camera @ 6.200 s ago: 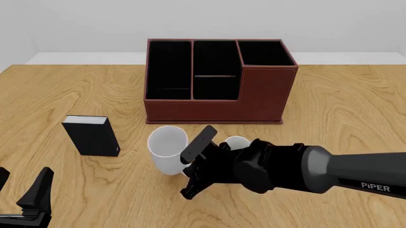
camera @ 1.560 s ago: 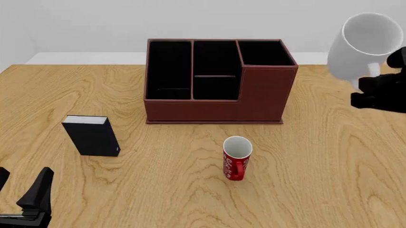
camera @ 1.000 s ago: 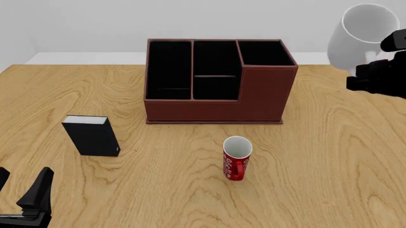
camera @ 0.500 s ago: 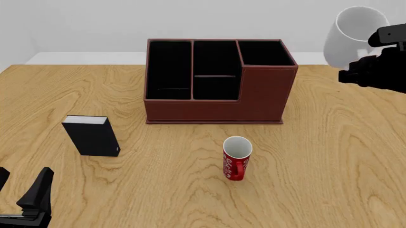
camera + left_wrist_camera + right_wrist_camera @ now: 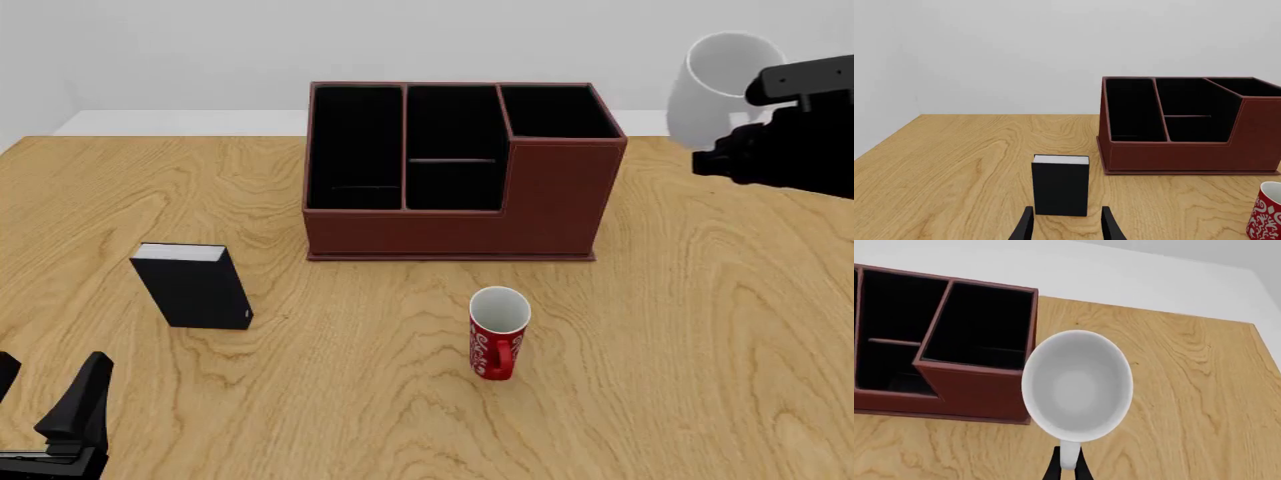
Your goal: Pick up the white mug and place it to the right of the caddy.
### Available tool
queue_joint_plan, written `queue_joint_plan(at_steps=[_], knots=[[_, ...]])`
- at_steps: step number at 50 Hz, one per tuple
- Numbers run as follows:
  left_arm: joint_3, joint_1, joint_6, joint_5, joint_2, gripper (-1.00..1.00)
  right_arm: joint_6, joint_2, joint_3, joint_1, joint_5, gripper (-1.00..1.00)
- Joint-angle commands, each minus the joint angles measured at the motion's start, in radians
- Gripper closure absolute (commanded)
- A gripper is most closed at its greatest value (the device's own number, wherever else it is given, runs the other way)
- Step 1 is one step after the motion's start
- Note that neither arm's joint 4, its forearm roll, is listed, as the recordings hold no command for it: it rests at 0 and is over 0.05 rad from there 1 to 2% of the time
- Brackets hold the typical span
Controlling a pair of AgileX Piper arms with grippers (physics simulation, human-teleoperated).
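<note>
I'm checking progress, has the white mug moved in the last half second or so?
Yes. In the front view the white mug, held by the right gripper, has drifted left and slightly down, toward the caddy.

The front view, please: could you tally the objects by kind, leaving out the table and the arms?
Mugs: 2, the white mug in the right gripper and the red mug.
Caddy: 1.
Black box: 1.
Total: 4.
</note>
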Motion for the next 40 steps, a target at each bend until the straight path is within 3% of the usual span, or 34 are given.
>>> queue_joint_plan(at_steps=[1, 40], knots=[[0.000, 0.000, 0.000, 0.000, 0.000, -1.00, 0.011, 0.037, -0.024, -0.001, -0.005, 1.00], [0.000, 0.000, 0.000, 0.000, 0.000, -1.00, 0.017, 0.160, -0.050, -0.012, -0.056, 1.00]])
